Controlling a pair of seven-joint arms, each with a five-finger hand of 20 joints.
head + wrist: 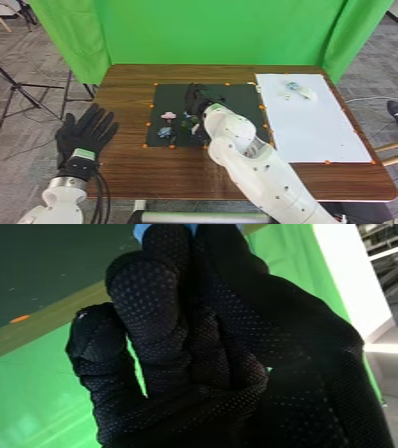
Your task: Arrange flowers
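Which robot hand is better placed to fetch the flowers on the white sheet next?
Right, I'd say: the white sheet lies on that side. The right robot hand should first set down the light-blue thing it pinches. The left robot hand is farther, at the left edge of the table.

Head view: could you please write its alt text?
A robot's right hand in a black fabric glove is over a dark mat, near a pink flower and a blue flower, on a brown wooden table. A white board lies right; the open left hand is left.
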